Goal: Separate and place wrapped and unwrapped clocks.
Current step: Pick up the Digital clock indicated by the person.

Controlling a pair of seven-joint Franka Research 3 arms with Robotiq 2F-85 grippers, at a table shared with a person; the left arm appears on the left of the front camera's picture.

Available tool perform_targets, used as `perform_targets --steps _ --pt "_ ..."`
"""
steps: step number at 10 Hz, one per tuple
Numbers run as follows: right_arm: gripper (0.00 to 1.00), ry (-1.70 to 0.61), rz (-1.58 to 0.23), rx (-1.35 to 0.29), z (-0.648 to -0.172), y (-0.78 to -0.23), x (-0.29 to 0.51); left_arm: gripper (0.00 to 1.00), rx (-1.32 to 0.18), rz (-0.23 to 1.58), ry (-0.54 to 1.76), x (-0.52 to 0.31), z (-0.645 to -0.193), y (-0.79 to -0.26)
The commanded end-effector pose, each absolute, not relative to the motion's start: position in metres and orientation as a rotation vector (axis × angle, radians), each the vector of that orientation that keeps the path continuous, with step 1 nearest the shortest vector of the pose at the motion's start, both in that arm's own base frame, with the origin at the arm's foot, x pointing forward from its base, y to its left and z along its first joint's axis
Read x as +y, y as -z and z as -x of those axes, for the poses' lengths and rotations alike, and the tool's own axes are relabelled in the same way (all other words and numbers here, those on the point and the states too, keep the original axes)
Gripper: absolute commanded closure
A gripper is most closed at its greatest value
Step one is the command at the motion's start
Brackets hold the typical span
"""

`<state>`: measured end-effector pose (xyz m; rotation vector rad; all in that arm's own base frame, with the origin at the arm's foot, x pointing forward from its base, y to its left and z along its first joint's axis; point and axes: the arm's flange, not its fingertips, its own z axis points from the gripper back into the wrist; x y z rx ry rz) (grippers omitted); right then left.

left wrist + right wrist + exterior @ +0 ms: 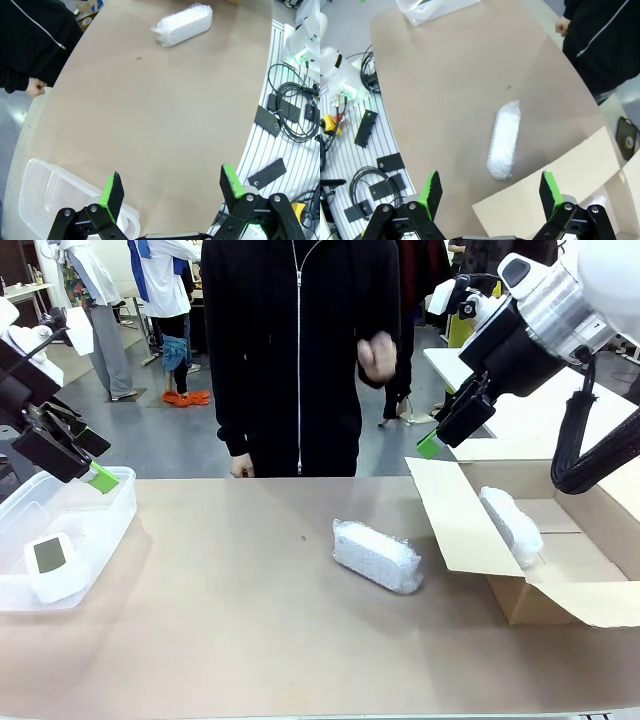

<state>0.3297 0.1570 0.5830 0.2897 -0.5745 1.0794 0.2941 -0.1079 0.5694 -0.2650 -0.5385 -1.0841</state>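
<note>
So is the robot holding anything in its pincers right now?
No, nothing is held. The left pincer and the right pincer are both open and bare, up above the table. One wrapped bundle lies loose on it.

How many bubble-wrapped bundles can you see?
2. One bundle lies on the table's middle; the other bundle sits in the cardboard box at the right. More could hide deeper in the box.

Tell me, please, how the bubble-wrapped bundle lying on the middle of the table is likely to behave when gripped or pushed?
The bubble-wrapped bundle looks cushioned, so its bumpy wrap would probably give a little under the pads before firming up. The film looks shiny, so it may slip in a light grip. Lying flat on its long side on the table, it would likely slide rather than tip.
</note>
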Motion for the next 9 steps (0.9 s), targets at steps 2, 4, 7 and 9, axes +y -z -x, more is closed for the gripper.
perform_targets --steps 2,4,7,9 --pt "0.0 -1.089 -0.283 -0.566 -0.3283 -0.584 0.1558 0.0 -0.545 0.255 1.076 -0.1093 -0.2937 -0.5686" --pt "0.0 -1.089 -0.283 -0.566 -0.3283 -0.584 0.1558 0.0 -0.545 0.255 1.076 -0.1093 -0.2937 -0.5686" --pt "0.0 -1.089 -0.283 -0.566 -0.3283 -0.584 0.1558 0.0 -0.545 0.255 1.076 -0.1093 -0.2937 -0.5686" --pt "0.0 -1.089 -0.283 -0.566 -0.3283 -0.584 0.1558 0.0 -0.545 0.255 1.076 -0.1093 -0.2937 -0.5686"
